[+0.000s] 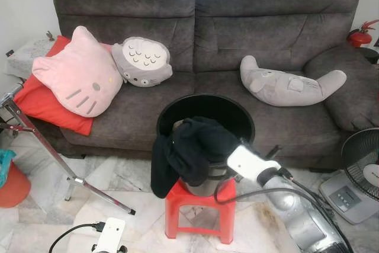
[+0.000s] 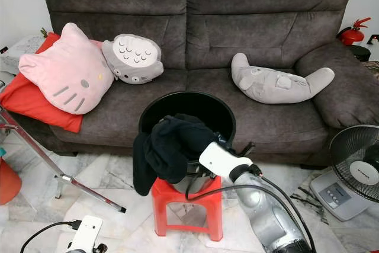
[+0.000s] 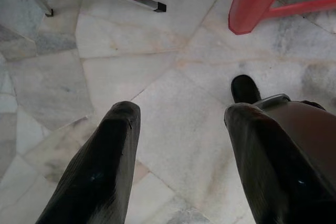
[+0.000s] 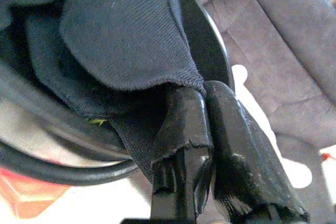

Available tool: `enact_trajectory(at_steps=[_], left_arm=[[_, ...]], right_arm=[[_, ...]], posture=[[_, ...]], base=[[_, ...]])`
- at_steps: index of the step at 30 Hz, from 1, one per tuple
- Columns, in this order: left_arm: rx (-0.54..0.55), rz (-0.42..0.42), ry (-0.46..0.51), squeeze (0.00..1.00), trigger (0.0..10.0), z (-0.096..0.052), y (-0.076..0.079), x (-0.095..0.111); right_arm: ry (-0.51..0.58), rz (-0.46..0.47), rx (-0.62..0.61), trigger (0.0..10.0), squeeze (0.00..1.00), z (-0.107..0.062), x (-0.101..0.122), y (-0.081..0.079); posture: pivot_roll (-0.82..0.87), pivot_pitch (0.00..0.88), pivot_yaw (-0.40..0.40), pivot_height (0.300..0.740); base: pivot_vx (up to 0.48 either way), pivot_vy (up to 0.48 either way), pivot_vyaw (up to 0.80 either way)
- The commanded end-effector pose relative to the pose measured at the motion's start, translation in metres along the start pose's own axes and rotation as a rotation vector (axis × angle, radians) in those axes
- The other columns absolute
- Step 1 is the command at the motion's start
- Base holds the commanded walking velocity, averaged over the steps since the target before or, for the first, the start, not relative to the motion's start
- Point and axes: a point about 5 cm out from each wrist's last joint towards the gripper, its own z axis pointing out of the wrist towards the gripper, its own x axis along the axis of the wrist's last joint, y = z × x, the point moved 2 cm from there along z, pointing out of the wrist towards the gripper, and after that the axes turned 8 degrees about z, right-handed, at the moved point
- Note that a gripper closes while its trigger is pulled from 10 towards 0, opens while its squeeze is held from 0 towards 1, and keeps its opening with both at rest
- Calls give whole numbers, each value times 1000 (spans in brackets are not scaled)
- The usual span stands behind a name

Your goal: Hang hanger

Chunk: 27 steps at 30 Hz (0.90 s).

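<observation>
We see a sofa (image 1: pixel 260 22) in matt, napped grey cloth, with plush, soft-looking cushions (image 1: pixel 80 78) on its seat. The black garment (image 1: pixel 189 146) is a fine ribbed knit. The bucket (image 1: pixel 231 114) looks like glossy black plastic, the stool (image 1: pixel 198 208) smooth red plastic. The floor (image 3: pixel 105 66) is polished veined marble. Our right arm (image 1: pixel 305 220) is brushed silver metal.

The right arm (image 1: pixel 302 217) is a rounded silver casing ending in a white wrist block (image 1: pixel 251 163), with a thick black cable (image 1: pixel 260 194) looping alongside it. The left arm shows a white wrist block (image 1: pixel 109 235) with a black cable (image 1: pixel 71 232) plugged into its side. The left tool (image 3: pixel 181 169) has two long, glossy black fingers (image 3: pixel 100 171) with rounded tips, and the right tool (image 4: pixel 205 145) has two black fingers (image 4: pixel 181 135) with a scuffed, rubbery surface.
</observation>
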Motion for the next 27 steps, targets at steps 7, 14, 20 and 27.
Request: enact_trajectory(at_steps=[7,14,20,27], left_arm=[[23,3,-13,0,10000,-1,-4,-7],[37,-27,-13,0,10000,-2,-6,-10],[36,-27,-13,0,10000,-3,-6,-13],[34,-27,-12,0,10000,-3,-5,-13]], right_arm=[[309,512,-244,10000,0,9,80,49],[457,599,-267,10000,0,5,113,47],[449,603,-273,10000,0,4,111,48],[470,568,-267,10000,0,6,115,47]], posture=[[-89,0,61,740],[-78,0,59,740],[-82,0,63,740],[-78,0,64,740]], base=[[0,0,0],[0,0,0],[-128,0,0],[-264,0,0]])
